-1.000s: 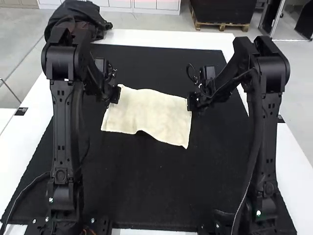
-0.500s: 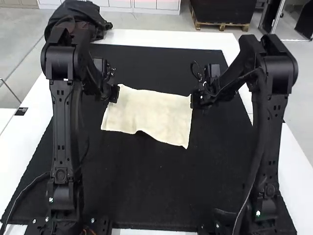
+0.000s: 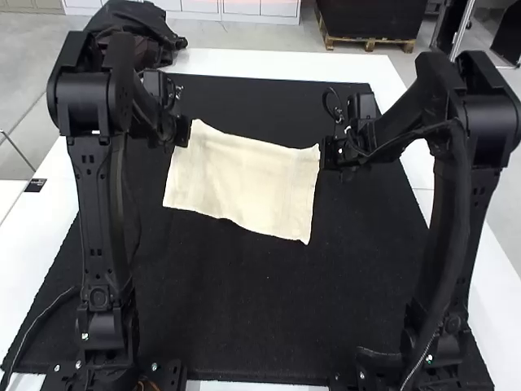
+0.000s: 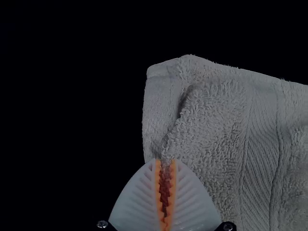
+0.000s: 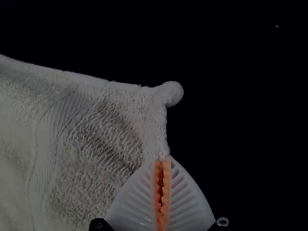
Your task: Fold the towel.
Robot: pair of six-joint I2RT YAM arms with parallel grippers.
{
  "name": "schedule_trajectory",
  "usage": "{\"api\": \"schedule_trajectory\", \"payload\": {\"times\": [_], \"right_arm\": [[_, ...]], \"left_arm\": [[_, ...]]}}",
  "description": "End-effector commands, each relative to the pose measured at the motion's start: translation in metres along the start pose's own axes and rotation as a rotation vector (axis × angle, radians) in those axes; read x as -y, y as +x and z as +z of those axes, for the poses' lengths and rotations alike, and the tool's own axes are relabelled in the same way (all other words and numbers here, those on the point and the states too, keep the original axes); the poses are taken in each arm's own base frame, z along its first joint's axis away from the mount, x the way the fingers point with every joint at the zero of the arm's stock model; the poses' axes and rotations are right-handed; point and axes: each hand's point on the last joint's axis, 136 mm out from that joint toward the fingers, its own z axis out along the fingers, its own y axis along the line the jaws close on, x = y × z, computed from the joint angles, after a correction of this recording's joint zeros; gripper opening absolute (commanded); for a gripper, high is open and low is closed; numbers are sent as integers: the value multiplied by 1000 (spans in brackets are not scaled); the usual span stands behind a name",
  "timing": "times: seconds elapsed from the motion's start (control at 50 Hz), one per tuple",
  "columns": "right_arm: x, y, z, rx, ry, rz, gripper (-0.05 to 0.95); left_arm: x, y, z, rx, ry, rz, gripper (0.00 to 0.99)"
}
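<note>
Towel [image 3: 244,183] held at 2 far corners

L end effector [image 3: 184,133] closed on towel nr its far L corner; R end effector [image 3: 323,153] closed on it nr far R corner. Towel's spread flat-ish btwn them, over blk mat [image 3: 260,301] on white desk [image 3: 285,65], near edge a bit wavy. L wrist view: small crease by the tips. R wrist view: rounded corner nub sticks out beyond the tips.
</note>
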Motion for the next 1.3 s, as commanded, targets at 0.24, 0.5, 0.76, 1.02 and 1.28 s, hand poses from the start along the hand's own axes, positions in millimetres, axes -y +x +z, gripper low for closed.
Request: {"api": "schedule_trajectory", "payload": {"times": [0.24, 0.5, 0.76, 1.02, 1.28], "right_arm": [[-28, -7, -25, -6, -89, 37, -25], [-39, 8, -35, -58, -144, 52, -25], [-40, 14, -48, -58, -149, 57, -25], [-48, 22, -58, -71, -173, 81, -25], [-53, 35, -69, -106, -195, 94, -25]], "left_arm": [[-13, -11, -25, 17, -28, -22, 23], [-9, 4, -39, 14, -32, -19, 23], [-19, 17, -52, 22, -60, -33, 21], [-21, 21, -69, 25, -69, -41, 21], [-15, 27, -84, 22, -69, -48, 21]]}}
